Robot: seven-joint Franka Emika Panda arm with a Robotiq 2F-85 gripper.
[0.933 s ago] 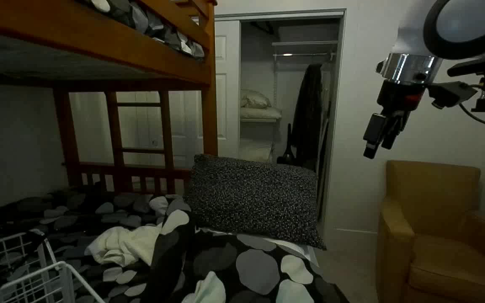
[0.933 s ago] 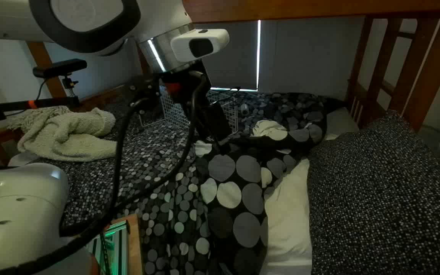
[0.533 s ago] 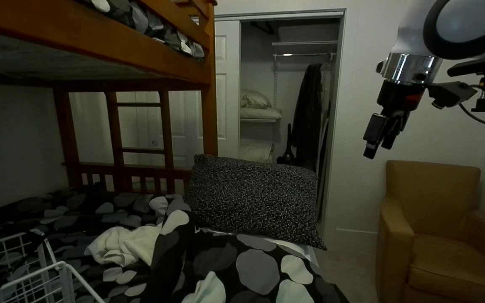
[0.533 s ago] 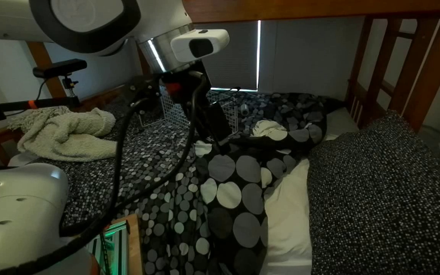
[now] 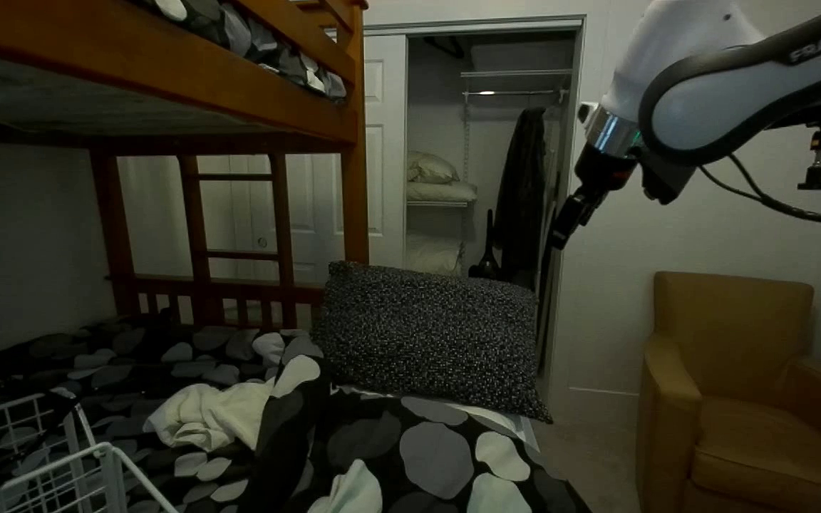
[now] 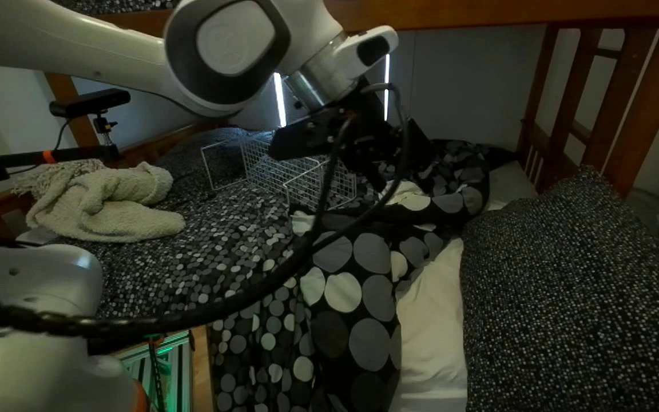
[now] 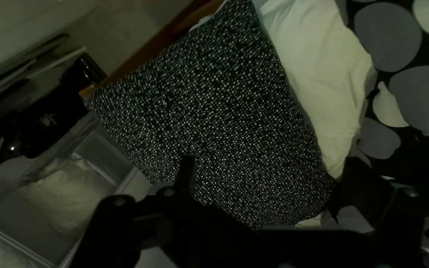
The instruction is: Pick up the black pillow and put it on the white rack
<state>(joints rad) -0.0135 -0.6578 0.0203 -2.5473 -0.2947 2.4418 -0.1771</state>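
Observation:
The black pillow [image 5: 432, 335], dark with tiny white dots, leans at the head end of the bed; it shows in both exterior views [image 6: 581, 297] and fills the middle of the wrist view [image 7: 214, 104]. The white rack [image 6: 301, 177] of thin wire stands on the bedding; its near part also shows in an exterior view [image 5: 61, 463]. It is out of the wrist view. My gripper [image 7: 272, 163] is open and empty, its fingers wide apart, with the pillow beyond them. It hangs in the air, apart from the pillow, in both exterior views [image 5: 560, 239], [image 6: 401, 163].
Bedding with big circles [image 6: 352, 337] and a bare white pillow [image 6: 432, 332] lie beside the black pillow. A cream blanket [image 6: 100, 200] lies on the bed. The upper bunk's wooden rail [image 6: 478, 16] runs overhead. A tan armchair [image 5: 738, 370] stands beside the bed.
My arm has swung from in front of the rack toward the pillow's side, and the gripper has tilted. More of the rack is uncovered. The pillow and rack have not moved.

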